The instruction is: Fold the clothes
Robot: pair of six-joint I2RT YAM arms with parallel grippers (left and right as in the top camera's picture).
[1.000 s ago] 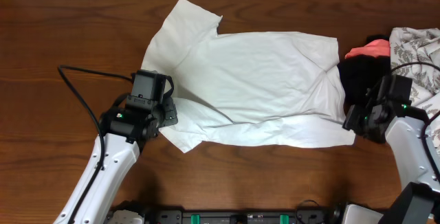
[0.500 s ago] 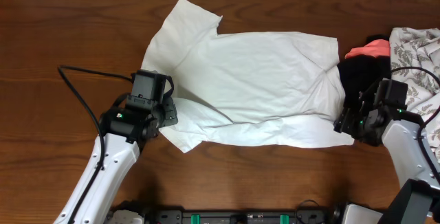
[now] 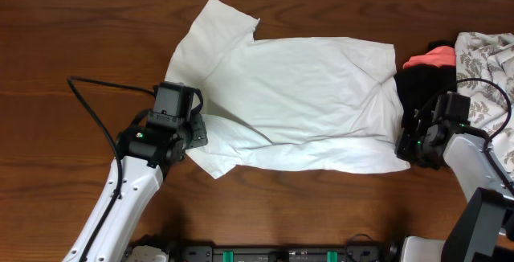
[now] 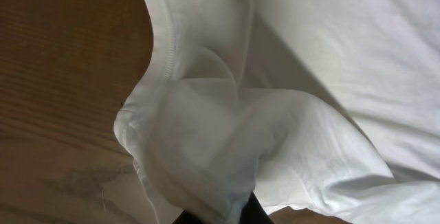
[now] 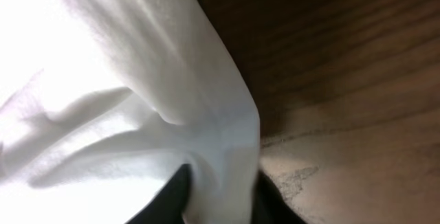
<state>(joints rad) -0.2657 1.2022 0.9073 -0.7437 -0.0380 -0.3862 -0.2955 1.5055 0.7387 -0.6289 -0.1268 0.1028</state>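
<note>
2 grippers handle a white shirt (image 3: pixel 297 93) spread mid-table (image 3: pixel 80 37): the left gripper (image 3: pixel 197 130) pinches its near-left sleeve, the right gripper (image 3: pixel 406 145) is closing on its near-right hem, beside piled clothes (image 3: pixel 486 61) at right.

White-shelled left arm (image 3: pixel 120 202) and right arm (image 3: pixel 480 165), black wrist housings (image 3: pixel 173 105), thin looping black cable (image 3: pixel 112 85)

T-shirt (image 3: pixel 297 101) mid-table, clothes pile (image 3: pixel 474 77) right
</note>
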